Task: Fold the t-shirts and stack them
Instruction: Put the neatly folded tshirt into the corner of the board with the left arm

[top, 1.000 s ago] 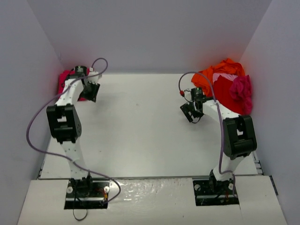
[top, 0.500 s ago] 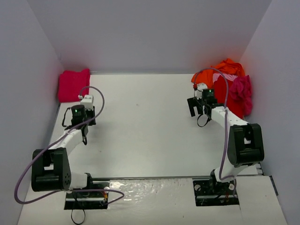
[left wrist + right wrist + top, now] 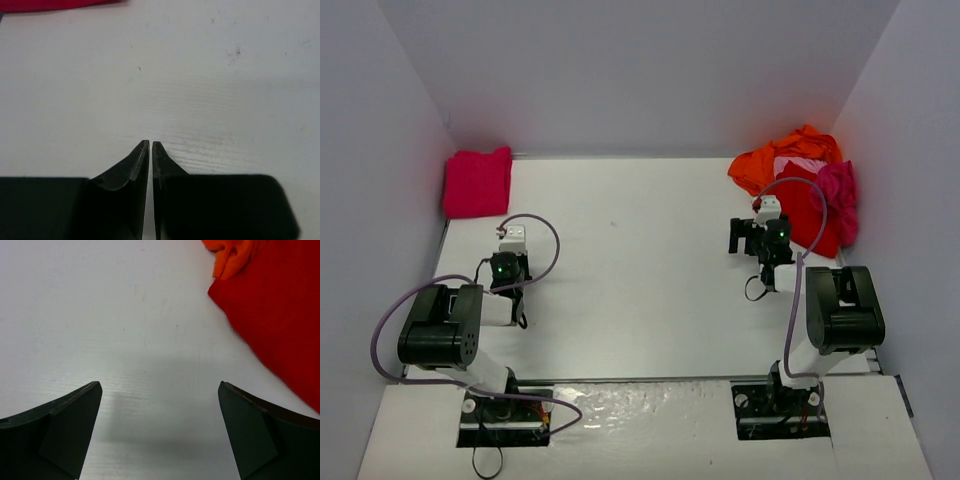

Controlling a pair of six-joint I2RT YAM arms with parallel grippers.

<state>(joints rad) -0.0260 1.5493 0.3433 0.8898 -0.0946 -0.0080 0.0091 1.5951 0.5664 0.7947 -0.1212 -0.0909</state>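
Now fetching: right gripper [image 3: 160, 387], jaws apart, is facing red shirt [image 3: 280, 315].
Left gripper [image 3: 150, 145]: jaws together.
Next: likely gripping its edge.

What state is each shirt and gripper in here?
crimson shirt, folded, far left corner
orange shirt, crumpled, far right pile
red shirt, unfolded, same pile
magenta shirt, bunched, same pile
pale pink shirt, mostly buried
left gripper, shut, empty
right gripper, open, empty

White desk [image 3: 640, 270]: matte surface carrying faint specks and light scuff marks. Pale grey walls [image 3: 640, 70] enclose it on three sides.
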